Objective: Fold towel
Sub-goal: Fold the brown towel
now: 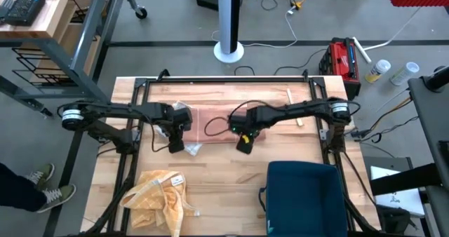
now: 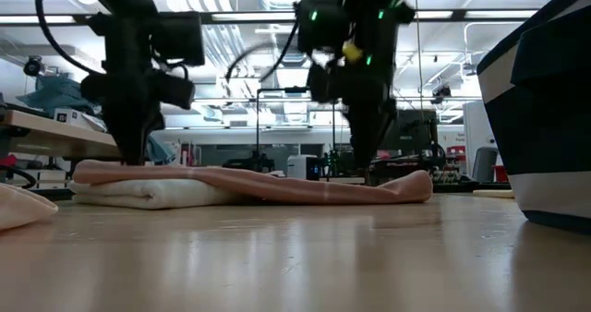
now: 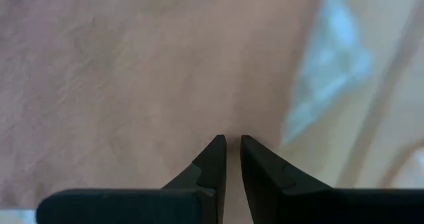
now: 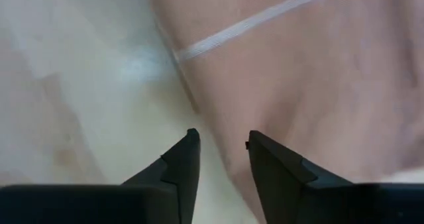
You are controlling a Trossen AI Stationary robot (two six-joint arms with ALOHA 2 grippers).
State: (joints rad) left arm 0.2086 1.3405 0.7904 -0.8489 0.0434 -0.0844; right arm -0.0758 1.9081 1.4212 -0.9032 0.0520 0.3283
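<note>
- Pink towel [image 1: 210, 125]: laid flat at centre of wooden surface [image 1: 231, 174], between both arms; thicker folded bulk at the left-arm end, thin layer toward the right-arm end in the low view [image 2: 277, 185].
- Left gripper [image 1: 175, 144]: lowered onto the near left edge of the towel; fingers [image 3: 215, 159] nearly together, only a narrow slit between tips, pink cloth directly ahead; cloth between the tips cannot be confirmed.
- Right gripper [image 1: 245, 144]: lowered at the near right corner of the towel; fingers [image 4: 185, 159] apart, straddling the towel edge, 1 finger over bare wood, the other over pink cloth with a pale stripe [image 4: 258, 18]; nothing clamped.
- Yellow cloth [image 1: 160, 195]: crumpled near the front left of the surface, well apart from the towel.
- Dark blue bin [image 1: 303, 195]: placed at the front right of the surface.
- Small wooden stick [image 1: 289, 95]: lying near the far right side.
</note>
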